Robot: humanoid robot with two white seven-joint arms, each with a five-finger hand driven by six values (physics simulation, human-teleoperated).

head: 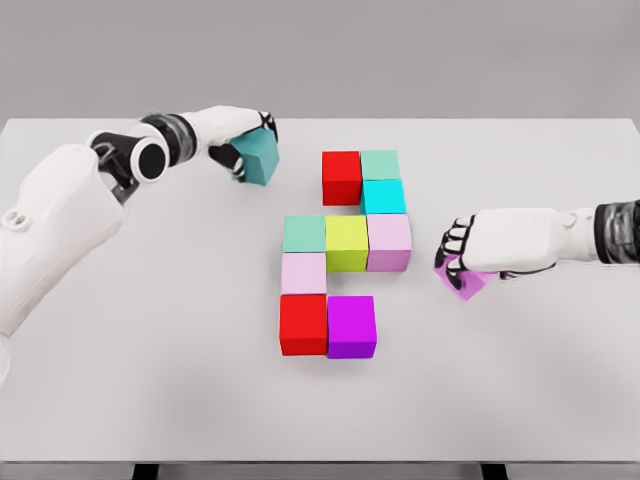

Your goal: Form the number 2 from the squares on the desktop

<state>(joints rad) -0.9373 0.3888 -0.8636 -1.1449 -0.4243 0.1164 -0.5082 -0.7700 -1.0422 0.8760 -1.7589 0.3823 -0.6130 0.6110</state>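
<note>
Coloured cubes form a partial figure at the table's middle: a red cube (341,177) and a mint cube (380,164) on top, a cyan cube (384,196) below, then a row of a green-mint cube (304,234), a yellow-green cube (346,243) and a lilac cube (389,242). Under these sit a pale pink cube (303,272), a red cube (303,324) and a purple cube (351,326). My left hand (240,140) is shut on a teal cube (259,157), left of the top row. My right hand (462,252) is shut on a magenta cube (465,282), right of the figure.
The white table (150,380) reaches the frame's sides, with its front edge near the bottom. A grey wall lies behind it. Bare tabletop spreads to the front and at the far right.
</note>
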